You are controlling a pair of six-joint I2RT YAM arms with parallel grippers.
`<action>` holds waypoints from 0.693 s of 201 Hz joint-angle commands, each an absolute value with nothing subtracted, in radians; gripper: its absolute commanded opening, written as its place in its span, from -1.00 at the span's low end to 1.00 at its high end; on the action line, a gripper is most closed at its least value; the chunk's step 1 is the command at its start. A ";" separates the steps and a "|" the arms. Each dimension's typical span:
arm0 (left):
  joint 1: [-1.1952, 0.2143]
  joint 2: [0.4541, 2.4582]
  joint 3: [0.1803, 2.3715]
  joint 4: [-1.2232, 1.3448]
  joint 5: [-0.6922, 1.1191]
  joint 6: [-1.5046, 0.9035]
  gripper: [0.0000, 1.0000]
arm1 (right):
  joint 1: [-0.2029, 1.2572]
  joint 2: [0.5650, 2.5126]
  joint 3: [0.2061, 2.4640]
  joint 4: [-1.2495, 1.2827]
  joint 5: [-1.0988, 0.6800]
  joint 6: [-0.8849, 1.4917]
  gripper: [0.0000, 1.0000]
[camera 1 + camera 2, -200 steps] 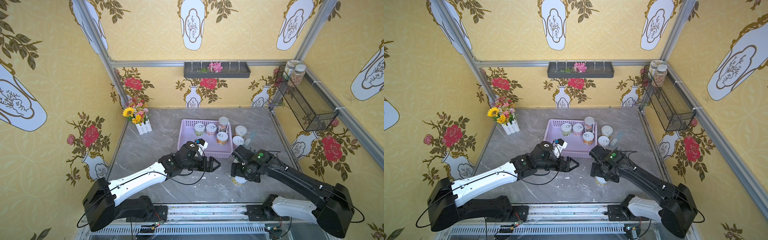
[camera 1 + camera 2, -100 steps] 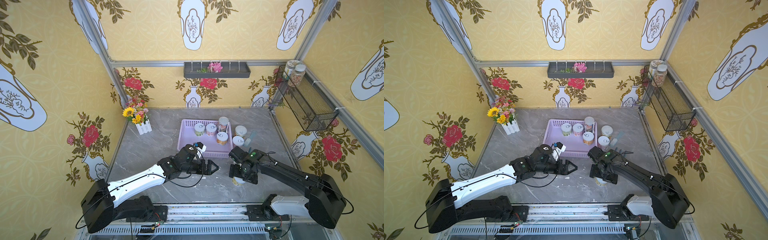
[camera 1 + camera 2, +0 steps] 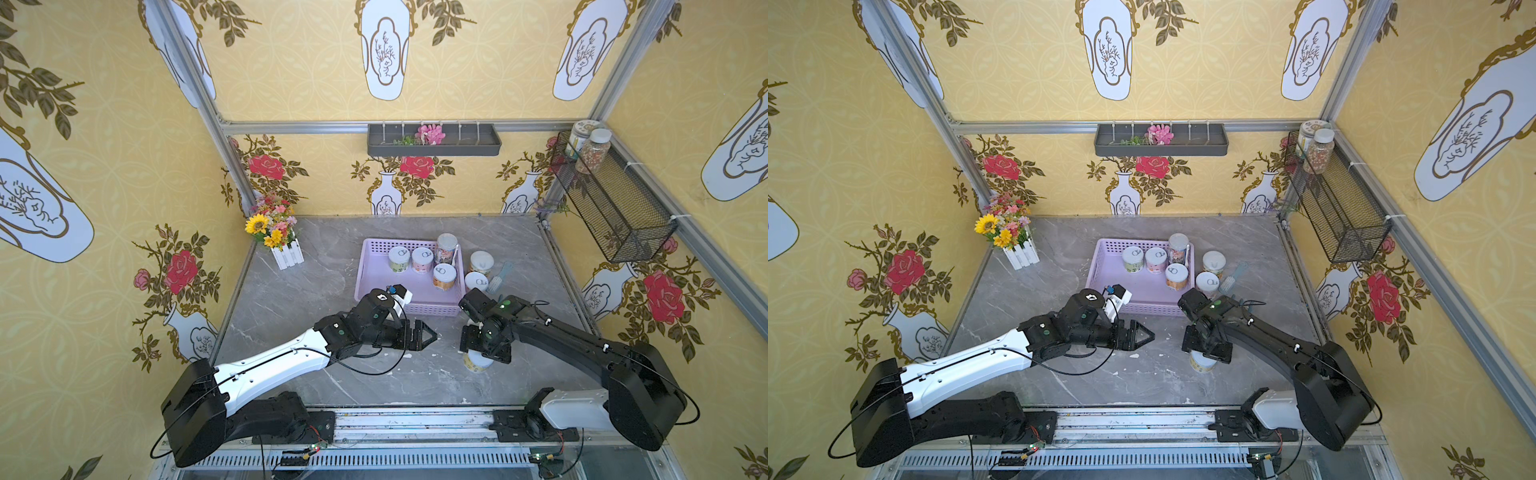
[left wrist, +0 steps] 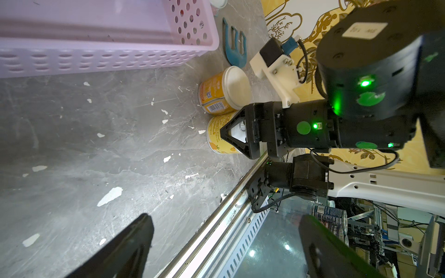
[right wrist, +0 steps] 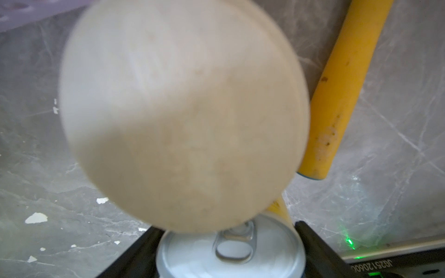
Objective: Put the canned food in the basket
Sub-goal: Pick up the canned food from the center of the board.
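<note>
A yellow can stands on the grey table near the front, right of centre. My right gripper comes down over it, and its black fingers are closing in on both sides of the pull-tab lid: not yet shut on it. A second yellow can stands right beside it, and its pale top is blurred close to the wrist camera. The lilac basket holds several cans, one of them taller. My left gripper hovers open and holds nothing in front of the basket.
Two more cans and a blue comb lie right of the basket. A flower box stands at the back left. A black wire basket with jars hangs on the right wall. The metal rail runs along the table's front edge.
My right gripper's jaws have begun to close from wide open around the yellow can. The left arm has barely moved and stays open.
</note>
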State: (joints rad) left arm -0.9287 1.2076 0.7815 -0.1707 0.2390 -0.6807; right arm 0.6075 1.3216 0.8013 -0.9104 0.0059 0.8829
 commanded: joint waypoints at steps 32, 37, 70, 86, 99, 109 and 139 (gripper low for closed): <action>-0.926 1.198 0.754 -0.146 0.233 -0.697 1.00 | 0.621 1.281 0.829 -0.991 0.044 0.887 0.45; -0.924 1.193 0.748 -0.138 0.233 -0.708 1.00 | 0.629 1.273 0.841 -1.014 0.050 0.892 0.44; -0.872 1.157 0.700 -0.058 0.282 -0.765 1.00 | 0.735 1.241 0.985 -1.192 0.122 0.946 0.40; -0.831 1.139 0.688 -0.035 0.302 -0.775 1.00 | 0.793 1.260 1.082 -1.259 0.154 0.958 0.40; -0.790 1.128 0.687 -0.037 0.310 -0.772 1.00 | 0.817 1.287 1.154 -1.287 0.177 0.945 0.40; -0.752 1.122 0.687 -0.039 0.320 -0.764 1.00 | 0.821 1.322 1.217 -1.288 0.185 0.915 0.40; -0.655 1.116 0.705 -0.078 0.319 -0.747 1.00 | 0.808 1.467 1.405 -1.258 0.203 0.800 0.40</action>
State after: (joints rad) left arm -0.7097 1.1187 0.6933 -0.0727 0.3027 -0.7624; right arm 0.8162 1.3792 1.2865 -1.2583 0.1459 0.9031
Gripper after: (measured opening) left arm 0.999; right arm 0.790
